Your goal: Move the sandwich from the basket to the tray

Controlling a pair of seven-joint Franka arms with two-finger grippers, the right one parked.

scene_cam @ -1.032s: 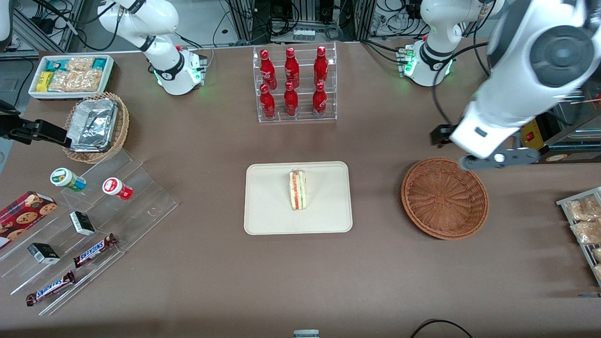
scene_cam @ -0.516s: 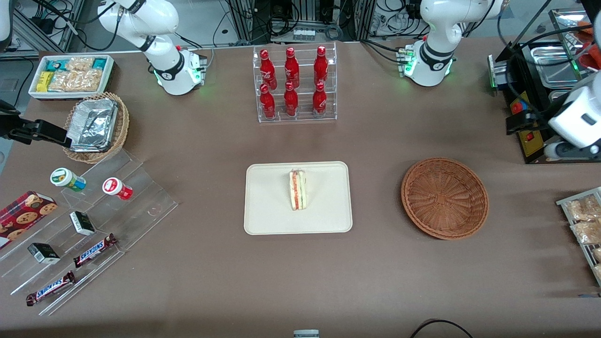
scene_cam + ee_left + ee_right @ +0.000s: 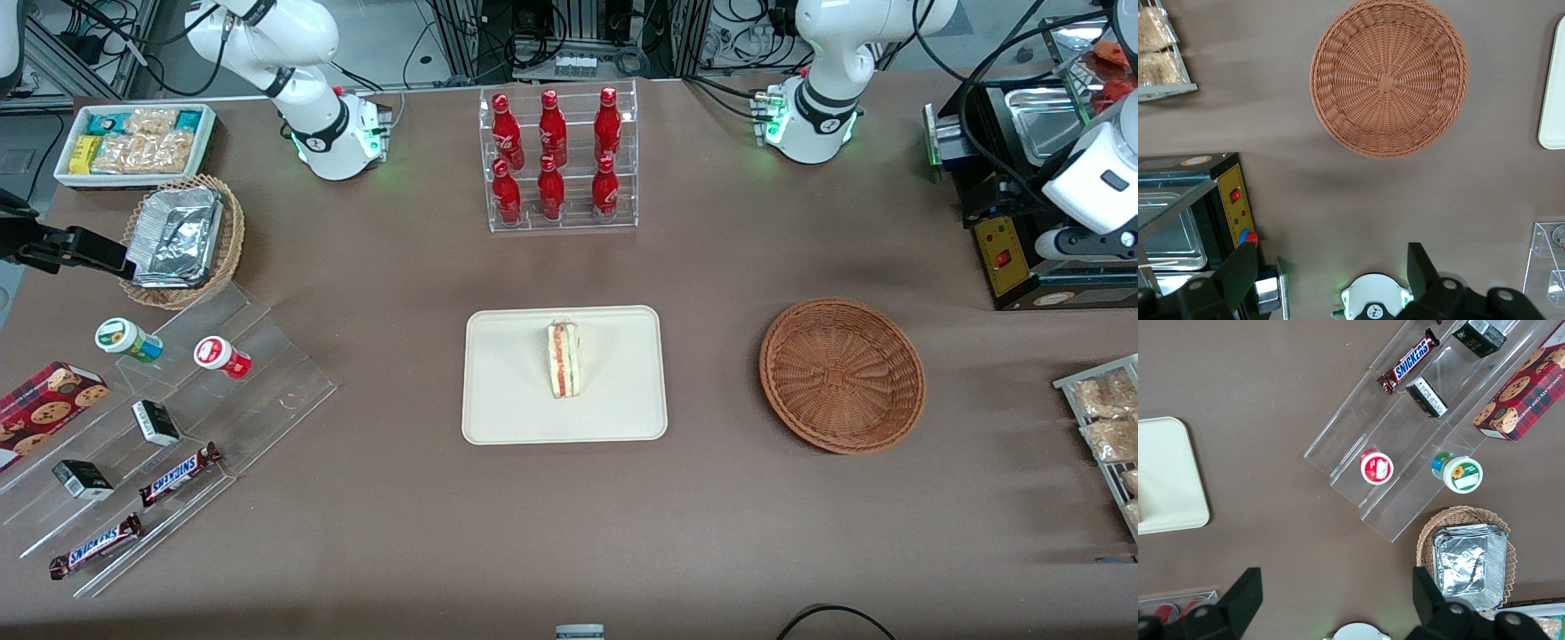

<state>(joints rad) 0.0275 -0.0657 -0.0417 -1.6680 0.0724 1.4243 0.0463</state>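
Observation:
The sandwich [image 3: 563, 359], a pale wedge with red and green filling on its cut edge, lies near the middle of the cream tray [image 3: 507, 391]. The reddish-brown wicker basket [image 3: 841, 374] stands beside the tray toward the working arm's end, with nothing in it. My left gripper [image 3: 1331, 270] hangs high at the working arm's end of the table, far from both, open with nothing between its dark fingers [image 3: 1239, 267]. The left wrist view looks down on the basket [image 3: 1388, 77] and one edge of the tray [image 3: 1553, 100].
A clear rack of red bottles [image 3: 556, 160] stands farther from the front camera than the tray. A black machine with a yellow panel [image 3: 1005, 249] and a rack of bagged snacks [image 3: 1107, 418] sit at the working arm's end. Acrylic steps with snacks [image 3: 178, 427] lie toward the parked arm's end.
The left arm has pulled away from above the basket's edge, sideways to the working arm's end of the table, and slightly farther from the front camera. Sandwich, tray and basket have not moved.

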